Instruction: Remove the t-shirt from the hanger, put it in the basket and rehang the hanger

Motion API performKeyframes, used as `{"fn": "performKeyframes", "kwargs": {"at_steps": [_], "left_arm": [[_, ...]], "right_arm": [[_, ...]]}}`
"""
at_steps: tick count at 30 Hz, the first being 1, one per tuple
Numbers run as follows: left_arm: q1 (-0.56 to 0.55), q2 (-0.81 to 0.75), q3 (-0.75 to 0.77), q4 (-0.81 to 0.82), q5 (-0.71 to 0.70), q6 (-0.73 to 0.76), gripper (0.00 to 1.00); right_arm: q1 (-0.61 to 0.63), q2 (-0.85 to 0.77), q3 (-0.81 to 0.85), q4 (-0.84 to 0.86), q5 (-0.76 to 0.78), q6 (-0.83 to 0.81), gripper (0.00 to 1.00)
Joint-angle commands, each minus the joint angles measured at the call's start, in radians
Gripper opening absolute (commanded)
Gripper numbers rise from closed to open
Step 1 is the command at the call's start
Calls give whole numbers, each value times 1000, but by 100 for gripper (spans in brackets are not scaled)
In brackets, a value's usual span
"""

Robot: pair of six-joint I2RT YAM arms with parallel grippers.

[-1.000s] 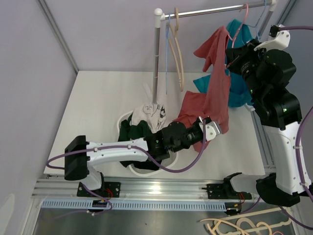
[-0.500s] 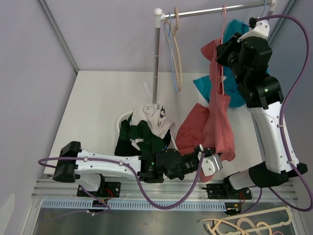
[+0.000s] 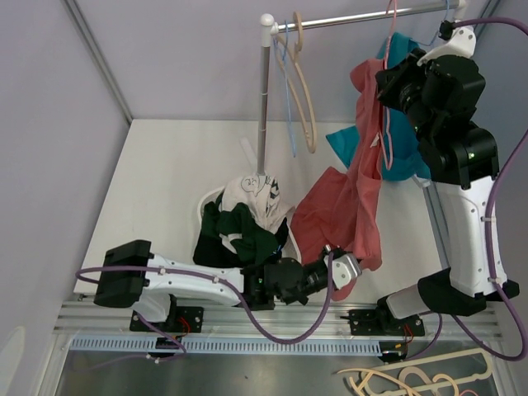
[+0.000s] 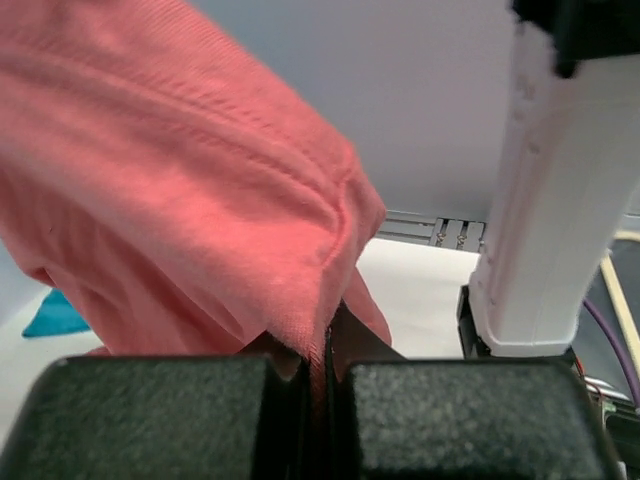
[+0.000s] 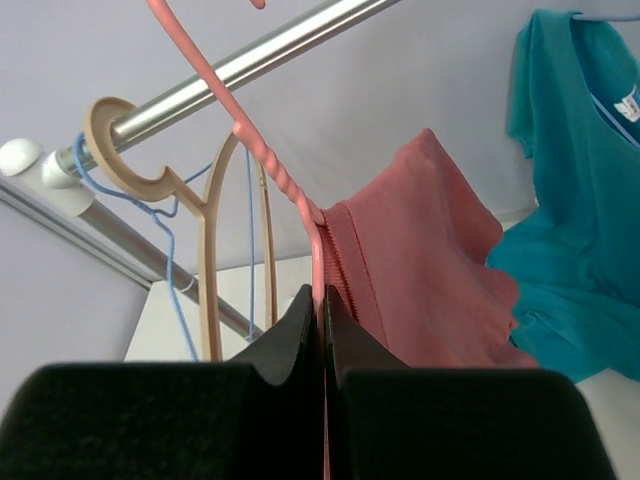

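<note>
Hem of the pink t-shirt (image 3: 363, 206) is pinched tight by the left gripper (image 4: 318, 375) down low; the right gripper (image 5: 321, 310) pinches the pink hanger (image 5: 285, 190) near the rail (image 5: 280, 40).

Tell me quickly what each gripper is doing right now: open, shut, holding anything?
Left gripper: jaws shut on a fold of the coral t-shirt.
Right gripper: jaws shut on the pink hanger, at its neck.
</note>
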Motion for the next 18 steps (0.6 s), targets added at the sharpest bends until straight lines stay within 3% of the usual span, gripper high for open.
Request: {"fn": "performKeyframes", "kwargs": {"at_steps": [1,3,8,13,14,16,18], "left_arm": [[66,-4,3,15,22,-114,1],[129,-19,26,-78,74,-185,1],[273,54,354,-336,36,-207,1],[377,142,538,-508,41,-246,1],[391,159,631,-548,47,-295,1],[427,198,688,-647,85,-329,1],[427,199,719,-648,94,-323,1]], "right_arm": [[-11,-32,61,112,-48,6,0],[-7,-82,4,97,-71,22,0],[-4,-152,-53,-30,-151,63,0],[-1,-216,-128,-115,-246,74,0],[-1,-230,-142,-115,-249,72,0],[-1,-256,-140,-127,-239,60,0],[-1,-259,-120,-132,-188,34,0]]}}
